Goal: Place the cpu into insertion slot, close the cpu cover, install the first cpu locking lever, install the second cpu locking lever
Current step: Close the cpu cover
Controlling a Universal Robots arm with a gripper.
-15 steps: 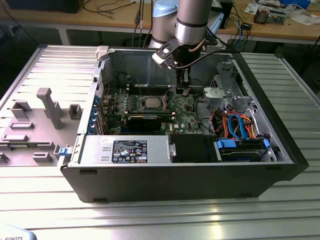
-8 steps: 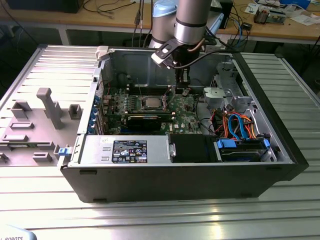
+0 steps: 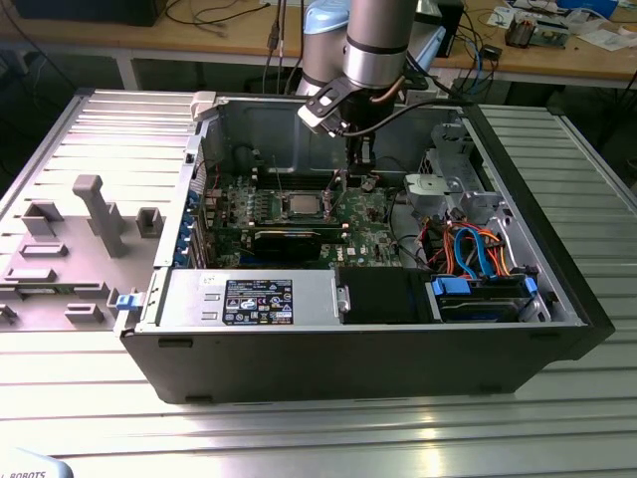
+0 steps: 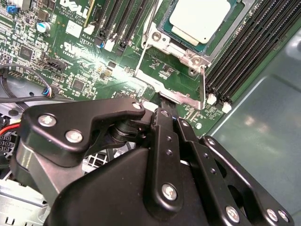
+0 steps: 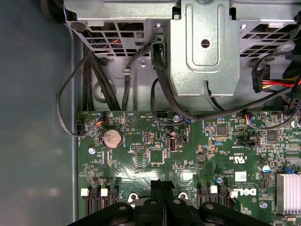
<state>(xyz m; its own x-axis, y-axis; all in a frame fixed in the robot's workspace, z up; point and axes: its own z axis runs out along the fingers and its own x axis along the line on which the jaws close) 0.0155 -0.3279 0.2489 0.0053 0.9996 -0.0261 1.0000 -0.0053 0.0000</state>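
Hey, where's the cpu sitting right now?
The cpu sits in the insertion slot on the green board, mid-case in the exterior view; in the second wrist view it lies between the memory slots, just beyond the gripper.

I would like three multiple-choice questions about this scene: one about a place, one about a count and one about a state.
1. Where is the cpu?
A. on the circuit board inside the computer case
B. on the table outside the case
C. on the grey fixture beside the case

2. How many round coin cells lie on the board in the first wrist view?
A. three
B. five
C. one

3. How do the fingers of the gripper stand?
A. spread wide
B. shut together
C. shut on the cpu

Answers:
1 A: the silver-grey chip sits framed in metal on the green board.
2 C: a single silver disc shows there.
3 B: in the first wrist view the two black tips meet.
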